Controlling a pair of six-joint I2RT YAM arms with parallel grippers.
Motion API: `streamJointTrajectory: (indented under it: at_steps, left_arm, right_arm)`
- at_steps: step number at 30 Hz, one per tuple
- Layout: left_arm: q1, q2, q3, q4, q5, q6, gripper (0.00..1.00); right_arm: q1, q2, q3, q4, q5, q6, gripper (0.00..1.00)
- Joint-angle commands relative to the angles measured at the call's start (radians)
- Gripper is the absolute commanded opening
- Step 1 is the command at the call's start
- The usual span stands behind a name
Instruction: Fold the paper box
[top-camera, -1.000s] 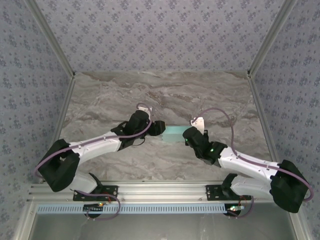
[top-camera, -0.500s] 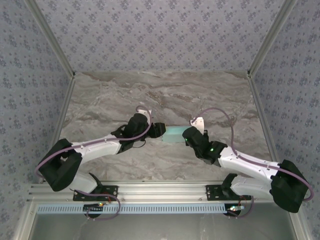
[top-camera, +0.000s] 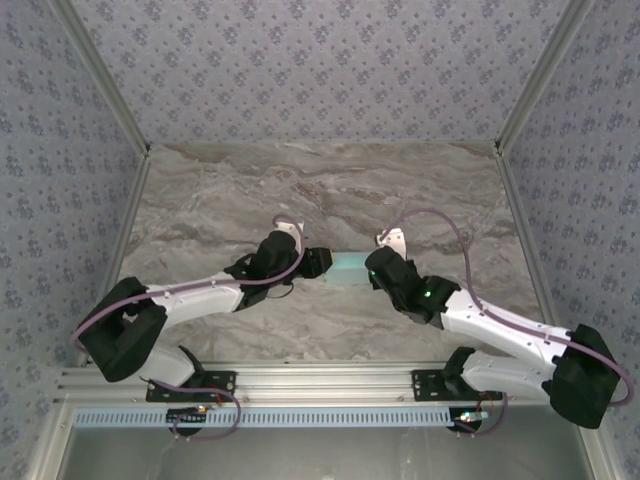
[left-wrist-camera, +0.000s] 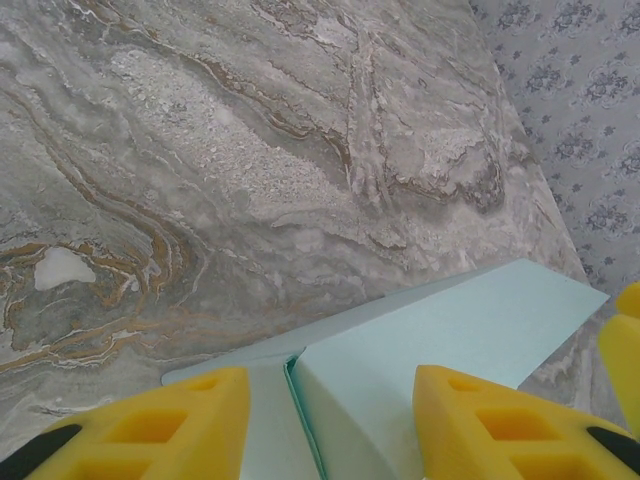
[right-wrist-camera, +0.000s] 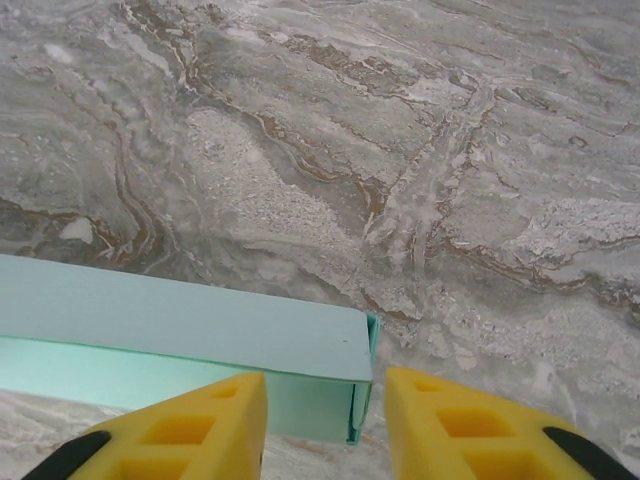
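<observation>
The paper box is a light blue, long, narrow folded box lying on the marble table between my two grippers. My left gripper is at its left end. In the left wrist view the yellow fingers stand apart over that end of the box, where a flap seam runs between them, and the left gripper is open. My right gripper is at the right end. In the right wrist view the right gripper is open, with the box's end corner between the fingers and a gap to the right finger.
The marble table stretches bare behind the box. Patterned walls close in the left, right and back sides. An aluminium rail with both arm bases runs along the near edge.
My right gripper has gone from shut to open at the box's right end. The left jaws have narrowed a little, and the left wrist has edged closer to the box.
</observation>
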Motion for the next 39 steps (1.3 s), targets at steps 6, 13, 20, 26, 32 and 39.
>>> streamJointTrajectory:
  at_steps: [6, 13, 20, 26, 32, 39]
  left_arm:
    - [-0.016, 0.052, -0.022, -0.148, -0.03, 0.018, 0.46]
    - [-0.018, 0.042, -0.012, -0.161, -0.037, 0.024, 0.46]
    - [-0.019, 0.033, -0.007, -0.167, -0.042, 0.027, 0.46]
    - [-0.022, 0.036, -0.002, -0.171, -0.041, 0.027, 0.46]
    - [-0.03, 0.035, -0.003, -0.177, -0.042, 0.023, 0.46]
    - [-0.031, 0.025, -0.022, -0.193, -0.037, 0.015, 0.46]
  right_arm:
    - [-0.006, -0.052, 0.09, -0.069, -0.068, -0.033, 0.5]
    - [-0.157, -0.018, 0.136, -0.069, -0.243, -0.061, 0.52]
    - [-0.351, 0.062, 0.139, -0.049, -0.511, -0.078, 0.52]
    - [-0.431, 0.096, 0.107, -0.052, -0.646, -0.089, 0.5]
    - [-0.464, 0.092, 0.031, -0.047, -0.694, -0.062, 0.48]
    - [-0.487, 0.076, -0.051, -0.025, -0.724, -0.039, 0.45]
